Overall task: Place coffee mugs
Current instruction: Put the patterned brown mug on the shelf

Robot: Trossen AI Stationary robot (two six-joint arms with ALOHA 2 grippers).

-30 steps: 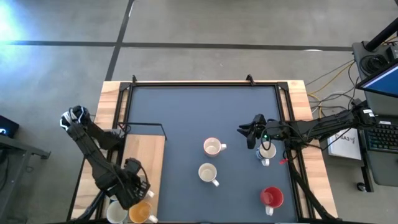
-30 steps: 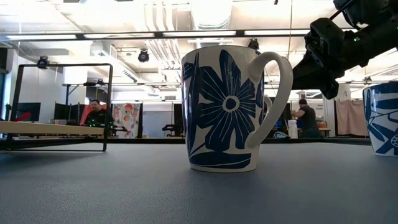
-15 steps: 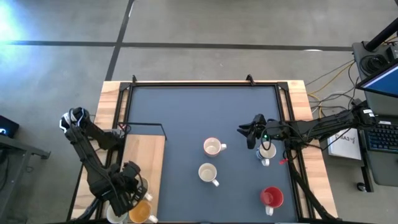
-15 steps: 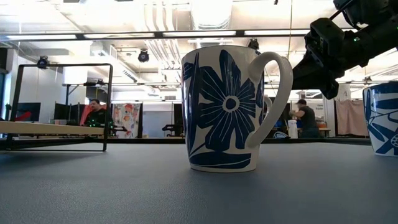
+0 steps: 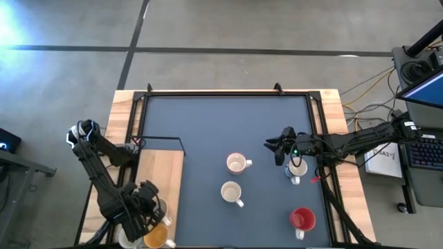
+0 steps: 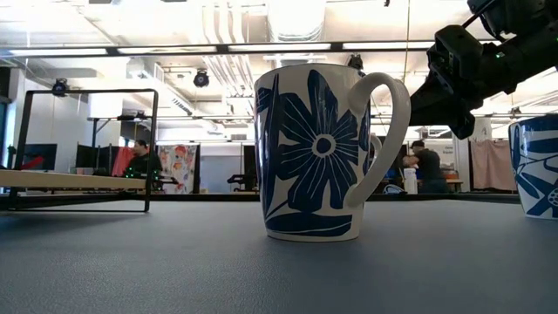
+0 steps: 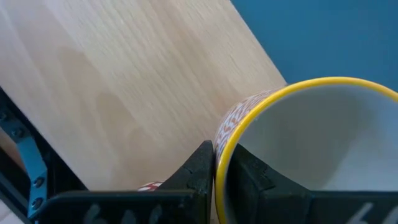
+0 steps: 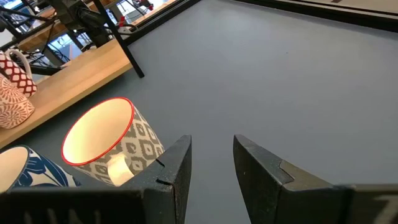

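My left gripper [image 5: 149,220] is at the table's near left corner, over the wooden board [image 5: 163,173], shut on a red-and-white patterned mug with a yellow rim [image 5: 156,237]. A white mug [image 5: 127,236] stands beside it. My right gripper [image 5: 271,147] hovers open and empty above the grey mat, right of centre. Three pale mugs [image 5: 237,163], [image 5: 231,192], [image 5: 296,169] and a red mug [image 5: 302,219] stand on their bases on the mat. The low view shows a blue-flowered mug [image 6: 323,153] close up. My left gripper [image 7: 217,155] pinches the red-and-white patterned mug's wall at its yellow rim [image 7: 227,134], one finger [image 7: 249,177] inside the mug and one [image 7: 199,171] outside. The fingers come from above. Whether the mug is lifted off the board, I cannot tell.
A black frame [image 5: 228,93] edges the grey mat. The right wrist view shows a red-rimmed grey-patterned mug [image 8: 109,146], a blue-and-white mug [image 8: 25,171] and a red-and-white mug [image 8: 12,87] on the board. Bare mat lies toward the far side [image 5: 221,121].
My left gripper has gone a little toward the table's near left corner, over the orange and white mugs. The right arm and the mugs on the mat have kept still.
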